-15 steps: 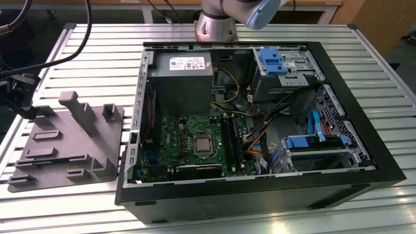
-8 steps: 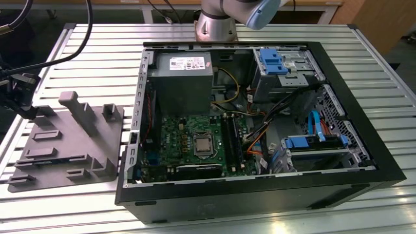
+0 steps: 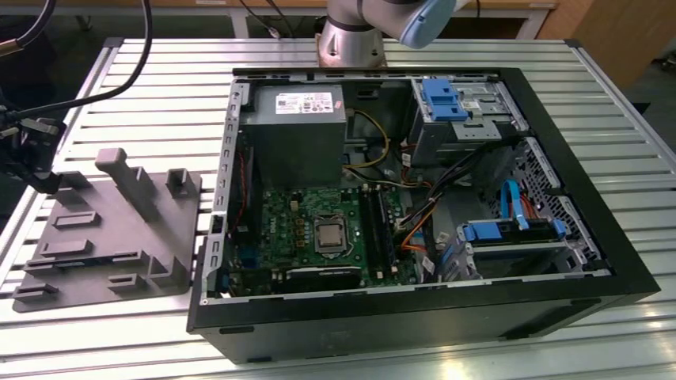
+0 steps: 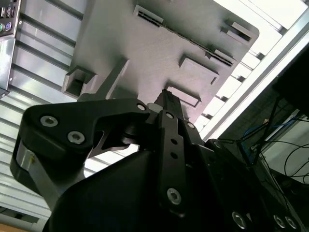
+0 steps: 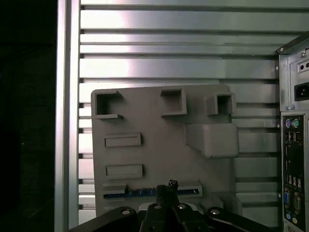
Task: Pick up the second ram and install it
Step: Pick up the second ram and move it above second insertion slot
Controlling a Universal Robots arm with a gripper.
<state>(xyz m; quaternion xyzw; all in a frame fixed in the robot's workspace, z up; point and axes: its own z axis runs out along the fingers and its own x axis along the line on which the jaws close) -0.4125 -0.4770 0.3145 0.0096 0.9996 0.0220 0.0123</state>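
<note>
The second ram (image 5: 137, 193) is a thin blue strip lying edge-up in a long slot of the grey fixture plate (image 5: 159, 150) in the first wrist view. My gripper (image 5: 167, 185) hangs above that slot near the strip's middle, apart from it. In the second wrist view the black fingers (image 4: 170, 126) stand pressed together, and the gripper (image 4: 166, 95) is shut with nothing between them. In the exterior view the gripper (image 3: 43, 178) hovers over the far edge of the fixture plate (image 3: 106, 237), at the exterior view's left. The green motherboard (image 3: 317, 229) with its black memory slots (image 3: 378, 229) lies inside the open computer case (image 3: 591, 229).
The case stands on a slatted metal table (image 3: 158, 87), beside the fixture plate. Its rear ports (image 5: 292, 174) border the plate. Upright grey posts (image 3: 132, 182) rise from the plate. Cables (image 3: 85, 95) hang at the exterior view's left. Drive cages and wiring (image 3: 496, 229) fill the case's other side.
</note>
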